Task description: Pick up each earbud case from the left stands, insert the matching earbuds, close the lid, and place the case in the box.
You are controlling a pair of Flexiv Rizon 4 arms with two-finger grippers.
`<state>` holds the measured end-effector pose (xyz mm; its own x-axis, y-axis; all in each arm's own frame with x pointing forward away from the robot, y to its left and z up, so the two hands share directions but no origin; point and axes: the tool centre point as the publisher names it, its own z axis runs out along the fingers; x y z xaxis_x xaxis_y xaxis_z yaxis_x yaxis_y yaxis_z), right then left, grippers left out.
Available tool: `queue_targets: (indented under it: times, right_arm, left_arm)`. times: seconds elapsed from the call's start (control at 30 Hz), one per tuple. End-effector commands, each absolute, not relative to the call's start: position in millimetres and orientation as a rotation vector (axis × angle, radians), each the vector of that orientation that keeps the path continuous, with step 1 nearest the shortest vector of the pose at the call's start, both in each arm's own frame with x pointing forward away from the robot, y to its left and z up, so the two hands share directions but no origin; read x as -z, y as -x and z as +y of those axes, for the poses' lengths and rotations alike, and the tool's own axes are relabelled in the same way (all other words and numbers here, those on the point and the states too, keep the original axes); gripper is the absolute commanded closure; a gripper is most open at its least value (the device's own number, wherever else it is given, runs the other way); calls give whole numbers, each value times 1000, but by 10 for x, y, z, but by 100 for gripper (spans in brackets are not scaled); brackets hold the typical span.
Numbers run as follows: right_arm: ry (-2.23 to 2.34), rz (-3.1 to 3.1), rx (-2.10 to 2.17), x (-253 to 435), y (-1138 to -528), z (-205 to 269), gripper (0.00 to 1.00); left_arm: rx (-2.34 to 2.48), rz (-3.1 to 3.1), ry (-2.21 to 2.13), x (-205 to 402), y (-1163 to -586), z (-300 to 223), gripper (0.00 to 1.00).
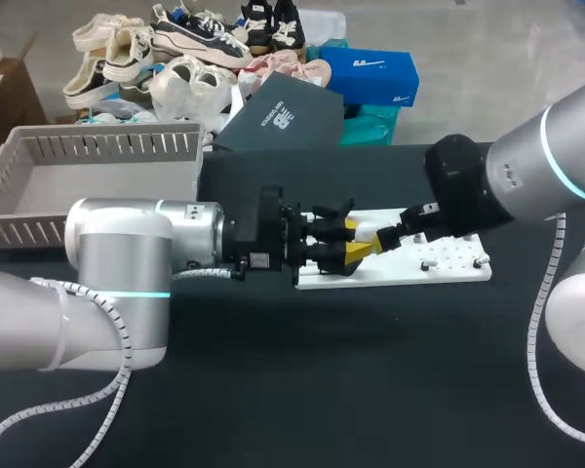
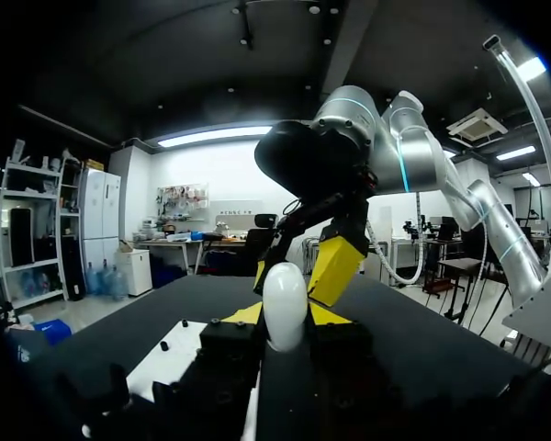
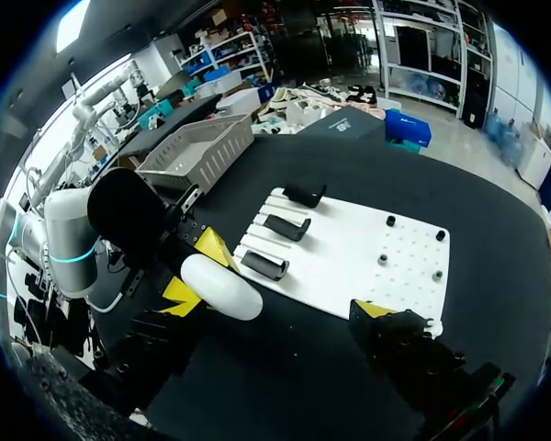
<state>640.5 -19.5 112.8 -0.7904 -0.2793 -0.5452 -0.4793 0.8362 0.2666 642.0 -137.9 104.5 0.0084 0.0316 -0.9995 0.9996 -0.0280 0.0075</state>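
A smooth white oval earbud case (image 2: 285,306) stands between the yellow tips of my left gripper (image 2: 285,317), which is shut on it from two sides. In the head view this left gripper (image 1: 351,244) hovers over the near left end of the white board (image 1: 439,265). My right gripper (image 3: 275,323) faces it with its fingers spread wide and open, the case (image 3: 220,287) lying between them and a little ahead, untouched. One of its yellow fingers (image 2: 336,267) shows just behind the case. Three black stands (image 3: 286,227) sit in a row on the board's left part.
A grey slatted basket (image 1: 88,180) stands at the table's back left. Several small black pegs (image 3: 390,220) stick up from the right part of the board (image 3: 349,276). Dark tabletop (image 1: 351,390) lies in front of both arms.
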Motion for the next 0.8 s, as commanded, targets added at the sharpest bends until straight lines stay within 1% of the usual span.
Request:
queue_targets:
  times: [0.03, 0.57, 0.8]
  right_arm:
    - [543, 2514, -528, -1150, -6445, -186, 0]
    - [538, 2503, -535, -1250, -6501, -169, 0]
    - [539, 2424, -520, -1454, -6489, -250, 0]
  left_arm:
    - [1205, 1213, -1255, -1041, -6383, -1387, 100]
    - [1205, 1213, -1255, -1041, -6383, -1387, 100]
    - [1205, 1213, -1255, -1041, -6383, -1387, 100]
